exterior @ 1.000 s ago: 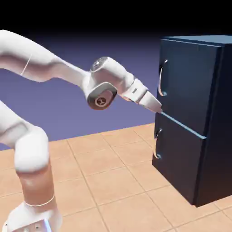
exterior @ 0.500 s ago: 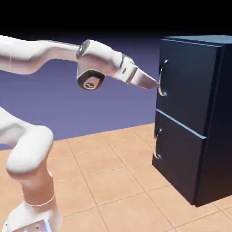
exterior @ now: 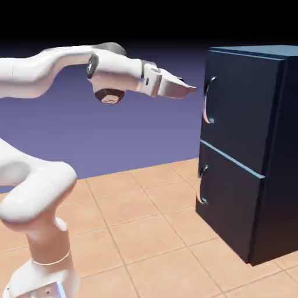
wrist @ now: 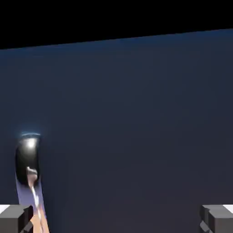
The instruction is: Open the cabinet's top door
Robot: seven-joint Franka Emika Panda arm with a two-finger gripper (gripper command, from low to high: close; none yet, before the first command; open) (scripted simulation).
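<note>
Hovering just short of the upper handle, the Panda gripper [exterior: 192, 89] is pointing at the cabinet [exterior: 270, 157] from the exterior view's left, tipped slightly downward. Jaws are standing wide, nothing sitting between the fingertips [wrist: 16, 218]; in the hand view they are showing at the bottom edge, far apart.

The cabinet is standing upright on the tiled floor [exterior: 137, 218] at the exterior view's right. The top door [exterior: 241, 105] is sitting closed above the lower door [exterior: 230, 201], with a light blue seam strip [exterior: 233, 158] running between them. The curved upper handle [exterior: 208, 105] is running vertically near the top door's edge on the exterior view's left; the lower handle [exterior: 201, 186] is sitting below it on the lower door.

Hand view: dark navy panel is filling most of the picture, its top edge slanting up toward the right under a black band. The upper handle is showing at the left, its lower part reaching down toward the left fingertip in the picture. Can't tell from this angle if they are touching; the exterior view is showing a gap between gripper and handle.

Arm [exterior: 116, 73] is reaching across at about the upper handle's height, wrist bent, blue-violet backdrop [exterior: 139, 134] showing behind it.
</note>
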